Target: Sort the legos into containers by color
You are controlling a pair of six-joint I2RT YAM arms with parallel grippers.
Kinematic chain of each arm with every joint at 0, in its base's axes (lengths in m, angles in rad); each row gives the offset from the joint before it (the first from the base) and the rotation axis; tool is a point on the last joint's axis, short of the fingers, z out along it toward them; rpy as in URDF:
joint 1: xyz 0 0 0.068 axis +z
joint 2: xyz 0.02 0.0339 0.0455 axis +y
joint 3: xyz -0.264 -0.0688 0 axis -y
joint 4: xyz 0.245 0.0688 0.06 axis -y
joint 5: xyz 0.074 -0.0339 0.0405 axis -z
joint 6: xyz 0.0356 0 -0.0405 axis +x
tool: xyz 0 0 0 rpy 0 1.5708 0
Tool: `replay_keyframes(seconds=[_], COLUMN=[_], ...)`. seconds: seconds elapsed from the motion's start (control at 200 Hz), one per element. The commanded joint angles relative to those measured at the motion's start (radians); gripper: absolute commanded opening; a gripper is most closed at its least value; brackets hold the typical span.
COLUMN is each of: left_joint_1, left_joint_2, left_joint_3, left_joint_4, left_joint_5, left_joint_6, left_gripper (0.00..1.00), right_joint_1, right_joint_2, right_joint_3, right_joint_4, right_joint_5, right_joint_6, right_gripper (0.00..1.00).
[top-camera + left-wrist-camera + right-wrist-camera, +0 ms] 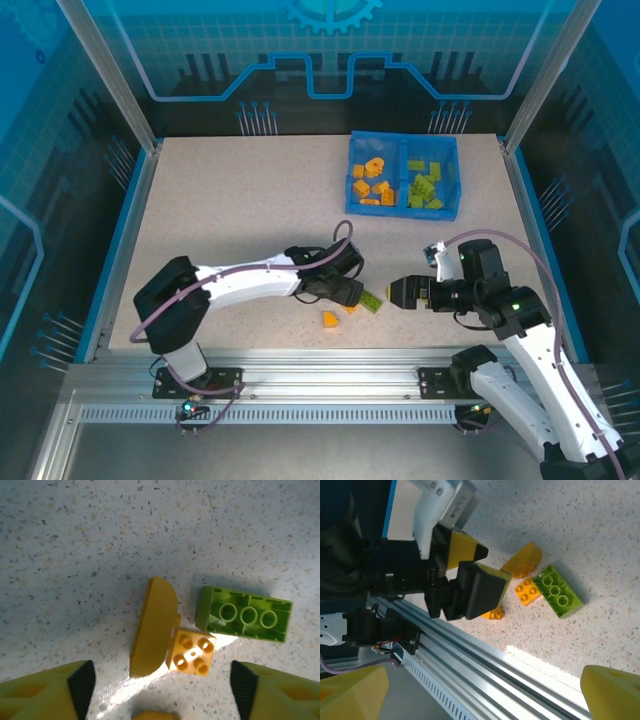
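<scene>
Speckled tabletop (230,200) — the left pincer (162,692) hovers spread and empty, a small orange brick (192,652) between its fingertips and a green brick (243,614) just beyond. This looks like the pick-up step: next, clamp the orange and carry it to the tray (400,212), well ahead. The right pincer (393,292) gapes, empty.

The top external view is bright and evenly lit from above; the speckled table (240,200) is sharp, with short soft shadows under the left arm (240,282). In the left wrist view glare whitens the table at 6 o'clock, the green brick (243,615) casts shadow toward 12 o'clock, and the fingertips (40,695) of the left gripper (160,697) are blurred. In the right wrist view a glare band lies at 5 o'clock; the fingertips (612,690) of the right gripper (480,692) are out of focus.
</scene>
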Motion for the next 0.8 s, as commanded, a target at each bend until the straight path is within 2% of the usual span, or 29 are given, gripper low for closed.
replay_keyframes(seconds=[0.0,0.255,0.355,0.485,0.66,0.795], left_joint_1=[0.001,0.001,0.002,0.002,0.002,0.003], left_joint_2=[0.054,0.156,0.171,0.183,0.147,0.044], left_joint_3=[0.053,0.083,0.070,0.063,0.072,0.112], left_joint_4=[0.010,0.004,0.020,0.037,0.034,0.016], left_joint_5=[0.004,-0.052,-0.061,-0.060,-0.082,-0.105], left_joint_6=[-0.023,-0.015,-0.017,-0.020,-0.007,0.024], left_gripper=[0.65,0.42,0.29,0.25,0.12,0.13], right_joint_1=[0.021,0.038,0.056,0.089,0.124,0.137], right_joint_2=[0.010,0.029,0.032,0.036,0.055,0.056], right_joint_3=[-0.006,0.010,0.024,0.031,0.051,0.077], right_joint_4=[0.001,-0.011,-0.033,-0.045,-0.041,-0.049], right_joint_5=[-0.026,0.007,0.030,0.062,0.097,0.133], right_joint_6=[0.024,0.029,0.029,0.034,0.047,0.053], right_gripper=[1.00,1.00,1.00,1.00,1.00,1.00])
